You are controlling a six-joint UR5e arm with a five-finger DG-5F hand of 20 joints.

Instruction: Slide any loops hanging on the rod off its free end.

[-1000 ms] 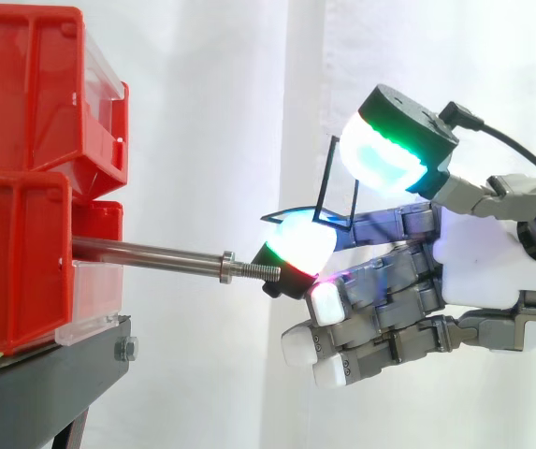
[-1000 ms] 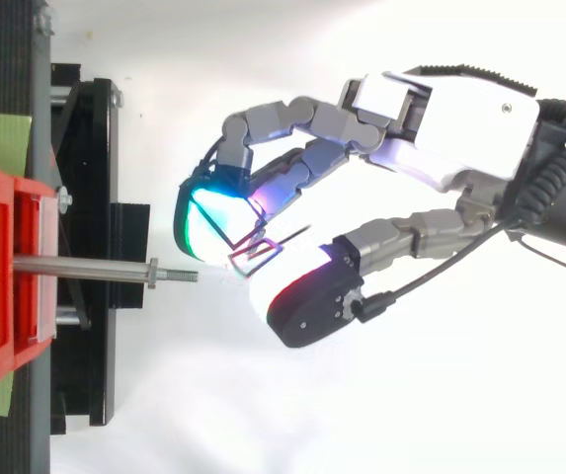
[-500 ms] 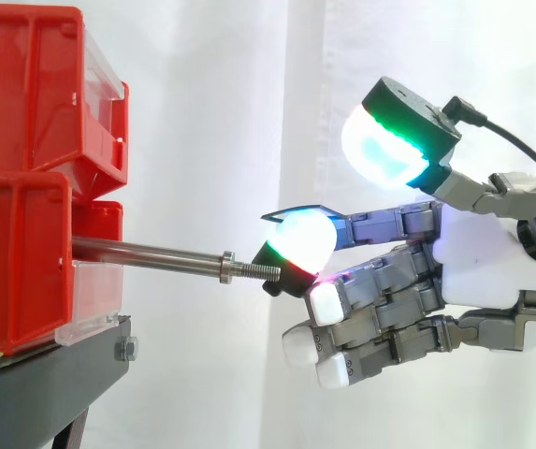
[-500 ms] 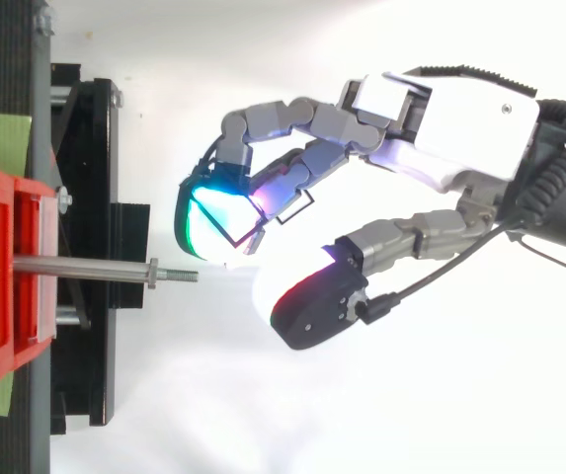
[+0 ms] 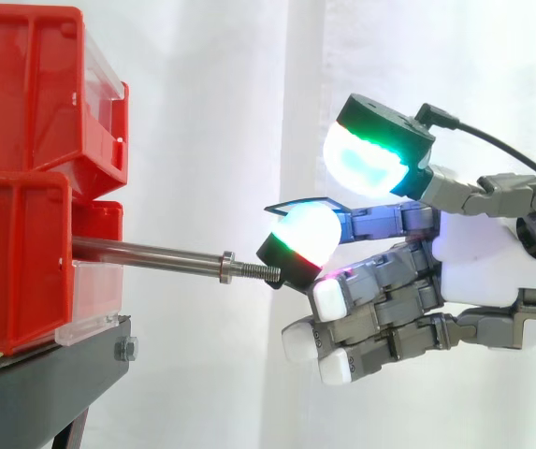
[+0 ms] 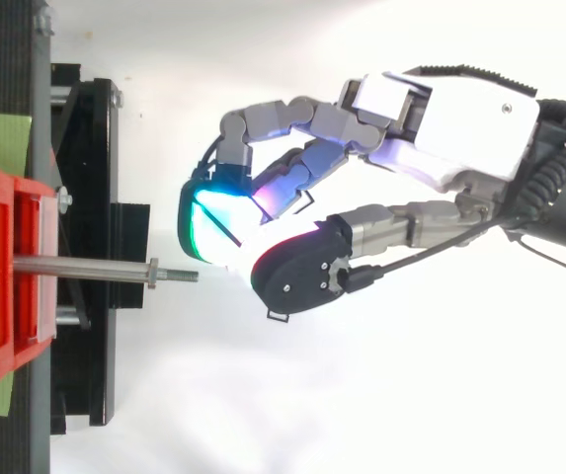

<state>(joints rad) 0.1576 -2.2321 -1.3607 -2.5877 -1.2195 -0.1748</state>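
Your hand [image 5: 473,253] hangs to the right of the red bins [image 5: 24,187], level with the steel rod [image 5: 146,253] that juts rightward from the lower bin toward the white curtain [image 5: 211,112].

The task's loop [image 5: 297,203], a thin dark wire frame, is off the rod. It lies flat across the hand's left end, just above and to the right of the rod's free tip. From the side you see it edge-on, as a slim dark line.

From above, thin dark lines of what looks like the same wire show at the hand's left end. Part of it is covered by the hand.

You cannot tell from either view whether the hand is clamped on the loop or merely carrying it. The contact is too close and too hidden to judge.

The rod runs level out of the bin front and ends in a nut [image 5: 226,265] and a short threaded stub. The hand's left end sits right at that stub. Whether the two touch cannot be told: the side view shows them overlapping, while the top view suggests a narrow gap.

The bins are stacked two high on the black stand [image 5: 52,374] at the left of the scene. The arm reaches in from the right.
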